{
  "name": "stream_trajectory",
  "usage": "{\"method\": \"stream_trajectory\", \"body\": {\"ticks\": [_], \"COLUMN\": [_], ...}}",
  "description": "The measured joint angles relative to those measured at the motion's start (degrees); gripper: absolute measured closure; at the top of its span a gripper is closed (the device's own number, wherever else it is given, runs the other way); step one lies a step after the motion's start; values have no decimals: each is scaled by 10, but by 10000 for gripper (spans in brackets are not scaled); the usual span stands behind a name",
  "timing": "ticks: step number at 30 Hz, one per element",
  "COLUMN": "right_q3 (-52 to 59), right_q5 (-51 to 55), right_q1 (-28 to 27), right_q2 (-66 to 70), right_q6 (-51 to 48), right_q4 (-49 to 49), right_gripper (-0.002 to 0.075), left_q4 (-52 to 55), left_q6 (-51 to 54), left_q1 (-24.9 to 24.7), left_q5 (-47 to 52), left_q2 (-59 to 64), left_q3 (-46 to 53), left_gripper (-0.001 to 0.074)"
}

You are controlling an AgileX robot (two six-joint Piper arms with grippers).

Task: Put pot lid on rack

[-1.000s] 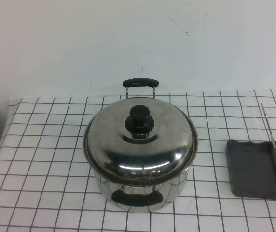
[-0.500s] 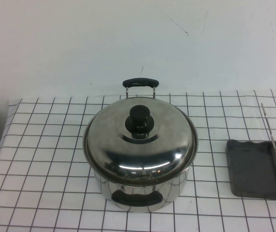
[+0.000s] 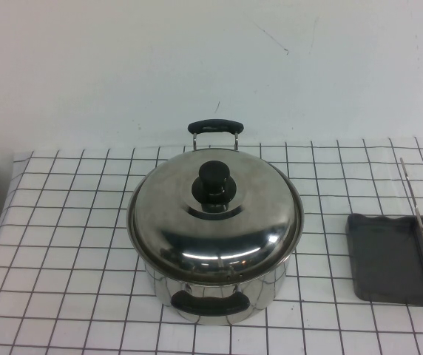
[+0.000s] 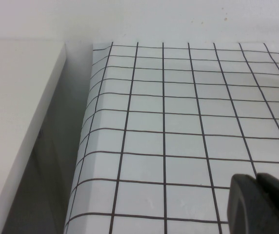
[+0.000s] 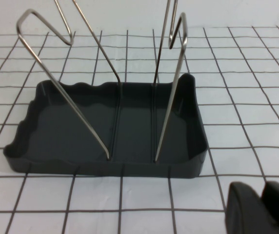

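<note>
The pot lid (image 3: 215,218) sits squarely on the pot (image 3: 215,296), its black knob (image 3: 214,177) upright at the centre. Pot and lid stand near the middle of the checked counter (image 3: 63,222). The rack (image 3: 393,259) lies well apart from them at about three o'clock, at the edge of the high view; its dark tray is bare and its thin wire frame (image 3: 418,222) stands upright with nothing leaning in it.

So, as I judge it, none of the task is done yet: the lid has not been lifted, and grasping the knob, carrying the lid across and setting it into the wire frame all remain.

Neither arm shows in the high view. The left gripper (image 4: 256,181) hangs over bare counter near the counter's left edge, its jaws pressed together on nothing. The right gripper (image 5: 262,189) hovers just beside the rack (image 5: 115,126), facing its near wall without touching it; its jaws stand nearly together with only a slim gap showing, and they hold nothing.
</note>
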State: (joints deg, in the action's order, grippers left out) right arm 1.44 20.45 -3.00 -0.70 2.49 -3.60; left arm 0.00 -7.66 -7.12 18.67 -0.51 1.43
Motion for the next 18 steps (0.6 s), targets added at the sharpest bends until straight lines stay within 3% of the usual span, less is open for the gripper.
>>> {"method": "stream_trajectory", "body": {"ticks": [13,16,18], "right_q3": [0,0,0], "right_q5": [0,0,0], "right_q1": [0,0,0], "right_q2": [0,0,0], "right_q6": [0,0,0], "right_q4": [0,0,0], "right_gripper": [655,655,655], "left_q4": [-7,-103,-225], "left_q6": [-5,-72,-147], "left_q1": [0,0,0], "left_q5": [-1,-21,-35], "left_q2": [0,0,0], "left_q3": [0,1,1], "left_gripper": [738,738,738]}}
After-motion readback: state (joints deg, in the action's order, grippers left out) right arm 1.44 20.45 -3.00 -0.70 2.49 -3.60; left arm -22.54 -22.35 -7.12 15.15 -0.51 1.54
